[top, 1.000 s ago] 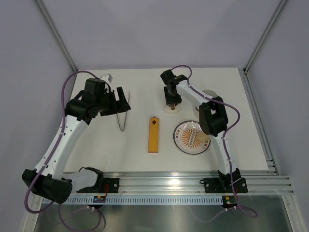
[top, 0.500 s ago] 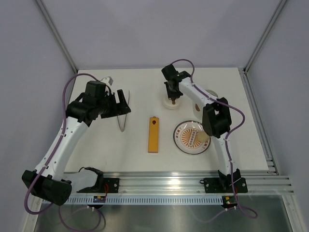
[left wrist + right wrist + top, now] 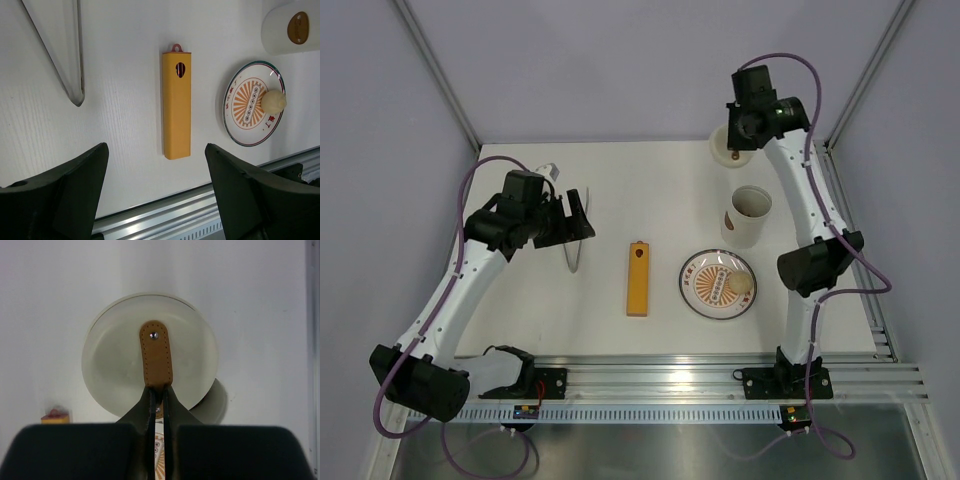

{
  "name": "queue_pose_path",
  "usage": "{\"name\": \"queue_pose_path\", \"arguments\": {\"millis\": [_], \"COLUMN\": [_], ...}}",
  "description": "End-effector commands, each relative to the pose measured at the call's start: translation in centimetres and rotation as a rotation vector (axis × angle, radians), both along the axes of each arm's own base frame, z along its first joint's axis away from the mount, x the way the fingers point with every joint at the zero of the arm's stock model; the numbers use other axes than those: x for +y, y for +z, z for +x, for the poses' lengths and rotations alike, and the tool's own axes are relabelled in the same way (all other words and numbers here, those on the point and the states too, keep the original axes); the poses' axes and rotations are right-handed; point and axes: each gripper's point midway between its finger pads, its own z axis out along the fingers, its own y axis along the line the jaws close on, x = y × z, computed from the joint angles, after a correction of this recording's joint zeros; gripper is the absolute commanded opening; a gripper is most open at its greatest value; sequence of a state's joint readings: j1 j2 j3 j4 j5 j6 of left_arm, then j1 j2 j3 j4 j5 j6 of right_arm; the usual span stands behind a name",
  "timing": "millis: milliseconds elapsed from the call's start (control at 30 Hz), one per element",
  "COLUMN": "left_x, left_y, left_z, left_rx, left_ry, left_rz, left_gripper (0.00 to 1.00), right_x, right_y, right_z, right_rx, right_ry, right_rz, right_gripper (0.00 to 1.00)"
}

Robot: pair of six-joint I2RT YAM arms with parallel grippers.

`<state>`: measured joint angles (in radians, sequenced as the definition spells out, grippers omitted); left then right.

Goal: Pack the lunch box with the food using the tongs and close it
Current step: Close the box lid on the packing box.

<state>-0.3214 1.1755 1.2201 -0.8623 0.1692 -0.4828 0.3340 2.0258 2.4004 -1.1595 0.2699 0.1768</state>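
Now right fingers pinch tan strap of white lid (left fingers wide)

An orange bar lies near a patterned plate.

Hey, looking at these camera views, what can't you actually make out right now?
- Inside of the lunch box: too small to judge in the top view, and the left wrist view's edge cuts the tub off.
- Open ends of the tongs: under the left gripper in the top view, past the top edge in the left wrist view.
- Underside of the lid: faces away from the right wrist camera.
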Motion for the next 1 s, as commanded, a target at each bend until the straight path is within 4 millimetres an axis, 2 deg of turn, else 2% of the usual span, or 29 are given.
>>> {"name": "queue_pose_path", "arguments": {"millis": [0, 67, 133, 200, 367, 633, 967], "left_x": [-0.2, -0.1, -0.2, -0.4, -0.5, -0.3, -0.3], "left_y": [1.0, 1.3, 1.4, 1.3, 1.0, 0.3, 0.2], "left_z": [0.9, 1.0, 1.0, 1.1, 1.0, 0.8, 0.9], "left_rx": [-0.052, -0.068, -0.073, -0.069, -0.06, -0.049, -0.046], "left_ry": [0.006, 0.008, 0.004, -0.002, -0.007, -0.003, -0.006], "left_rz": [-0.021, -0.023, -0.027, -0.027, -0.033, -0.02, -0.02], "left_gripper": [0.81, 0.81, 0.81, 0.81, 0.81, 0.81, 0.81], "right_x": [-3.4, -5.2, -6.1, -6.5, -6.3, -6.1, -6.7], "right_y": [1.6, 1.2, 0.0, -0.1, -2.2, -5.6, -6.7], "right_z": [-3.3, -4.4, -5.0, -5.5, -6.2, -6.2, -5.7], "right_rx": [0.054, 0.096, 0.142, 0.149, 0.201, 0.269, 0.285], "right_ry": [-0.033, -0.058, -0.068, -0.079, -0.072, -0.053, -0.076], "right_rz": [0.018, 0.002, -0.008, -0.019, -0.008, 0.018, -0.002], "right_gripper": [0.0, 0.0, 0.0, 0.0, 0.0, 0.0, 0.0]}}
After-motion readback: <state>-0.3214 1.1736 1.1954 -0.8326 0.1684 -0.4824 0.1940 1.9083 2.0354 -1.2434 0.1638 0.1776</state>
